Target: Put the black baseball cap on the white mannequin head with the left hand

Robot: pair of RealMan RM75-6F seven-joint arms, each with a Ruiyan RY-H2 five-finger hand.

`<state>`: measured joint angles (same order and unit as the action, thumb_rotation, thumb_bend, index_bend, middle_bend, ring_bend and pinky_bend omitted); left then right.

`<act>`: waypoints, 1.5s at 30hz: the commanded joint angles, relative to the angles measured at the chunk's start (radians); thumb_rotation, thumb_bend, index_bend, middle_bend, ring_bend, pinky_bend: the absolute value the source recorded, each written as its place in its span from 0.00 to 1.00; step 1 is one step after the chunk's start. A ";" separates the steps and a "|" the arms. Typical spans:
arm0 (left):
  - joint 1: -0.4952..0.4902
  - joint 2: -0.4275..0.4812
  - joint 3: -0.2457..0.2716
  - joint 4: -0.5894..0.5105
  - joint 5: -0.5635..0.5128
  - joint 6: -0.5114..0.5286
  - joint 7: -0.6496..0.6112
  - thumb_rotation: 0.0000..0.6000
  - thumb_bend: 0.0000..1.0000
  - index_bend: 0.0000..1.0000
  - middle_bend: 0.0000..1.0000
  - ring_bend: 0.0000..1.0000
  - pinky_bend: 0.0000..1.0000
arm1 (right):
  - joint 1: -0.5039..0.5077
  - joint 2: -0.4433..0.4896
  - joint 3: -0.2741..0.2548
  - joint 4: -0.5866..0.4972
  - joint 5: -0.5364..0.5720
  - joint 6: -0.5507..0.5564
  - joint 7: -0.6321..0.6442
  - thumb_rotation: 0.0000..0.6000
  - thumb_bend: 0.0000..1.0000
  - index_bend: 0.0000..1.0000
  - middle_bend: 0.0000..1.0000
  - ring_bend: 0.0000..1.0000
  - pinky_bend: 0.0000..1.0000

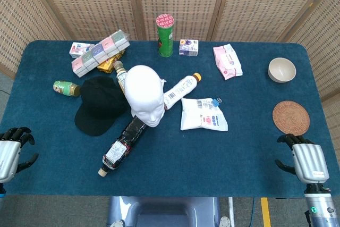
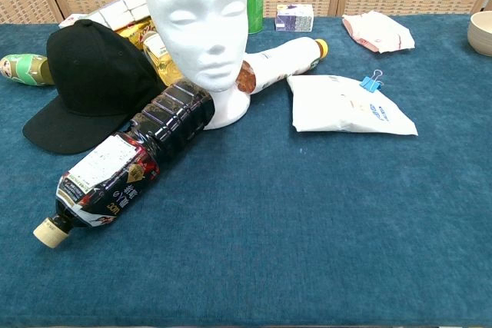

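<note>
The black baseball cap (image 1: 101, 104) (image 2: 96, 86) lies flat on the blue table, brim toward the front left, just left of the white mannequin head (image 1: 144, 95) (image 2: 201, 28). The head stands upright and bare, facing the front. My left hand (image 1: 11, 150) hovers above the table's front left corner, far from the cap, its fingers apart and holding nothing. My right hand (image 1: 305, 159) hovers above the front right edge, likewise empty with its fingers spread. Neither hand shows in the chest view.
A dark drink bottle (image 1: 122, 142) (image 2: 123, 163) lies against the head's base, between cap and front edge. A white bottle (image 1: 180, 90), a clipped white pouch (image 1: 203, 114), a green jar (image 1: 66, 87), boxes (image 1: 100, 51), a green can (image 1: 165, 35), a bowl (image 1: 281, 69) and a woven coaster (image 1: 290, 116) are scattered about.
</note>
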<state>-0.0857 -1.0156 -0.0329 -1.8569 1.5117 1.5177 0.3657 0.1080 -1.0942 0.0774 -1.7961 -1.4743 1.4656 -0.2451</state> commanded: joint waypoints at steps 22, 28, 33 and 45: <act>-0.001 0.032 -0.012 0.034 0.011 0.010 -0.032 1.00 0.18 0.51 0.35 0.29 0.44 | -0.022 0.019 -0.011 -0.018 -0.023 0.031 0.008 1.00 0.08 0.40 0.43 0.43 0.53; -0.010 0.032 -0.021 0.068 0.003 0.000 -0.037 1.00 0.19 0.51 0.35 0.29 0.45 | -0.027 0.020 -0.014 -0.020 -0.027 0.035 0.008 1.00 0.08 0.40 0.43 0.43 0.53; -0.036 0.012 -0.040 0.144 -0.012 -0.026 -0.045 1.00 0.19 0.52 0.43 0.35 0.50 | -0.030 0.025 -0.015 -0.024 -0.032 0.040 0.007 1.00 0.08 0.40 0.43 0.43 0.53; -0.159 -0.095 -0.071 0.392 -0.059 -0.203 -0.154 1.00 0.11 0.64 0.61 0.48 0.60 | -0.048 0.035 -0.023 -0.041 -0.045 0.062 -0.008 1.00 0.08 0.40 0.43 0.43 0.53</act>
<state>-0.2126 -1.0747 -0.0968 -1.5157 1.4594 1.3534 0.2461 0.0602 -1.0599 0.0547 -1.8361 -1.5194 1.5266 -0.2525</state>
